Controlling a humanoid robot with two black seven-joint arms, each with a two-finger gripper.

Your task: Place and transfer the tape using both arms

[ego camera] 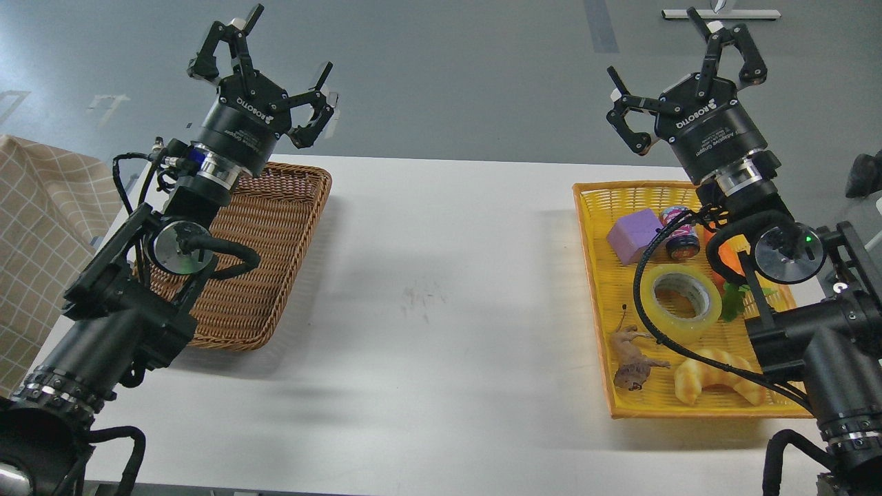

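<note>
The tape (681, 302), a yellowish translucent roll with a grey-white core, lies flat in the yellow tray (591, 227) on the right side of the table. My right gripper (682, 76) is open and empty, raised well above the tray's far end and pointing up and away. My left gripper (265, 72) is open and empty, raised above the far edge of the brown wicker basket (275, 234) on the left. Both grippers are far from the tape.
The yellow tray also holds a purple block (634, 235), a small jar (681, 234), an orange and green toy (730, 289), a brown animal figure (632, 358) and a croissant toy (716, 380). A checked cloth (41, 227) hangs at the far left. The white table (441, 289) lies between the two containers.
</note>
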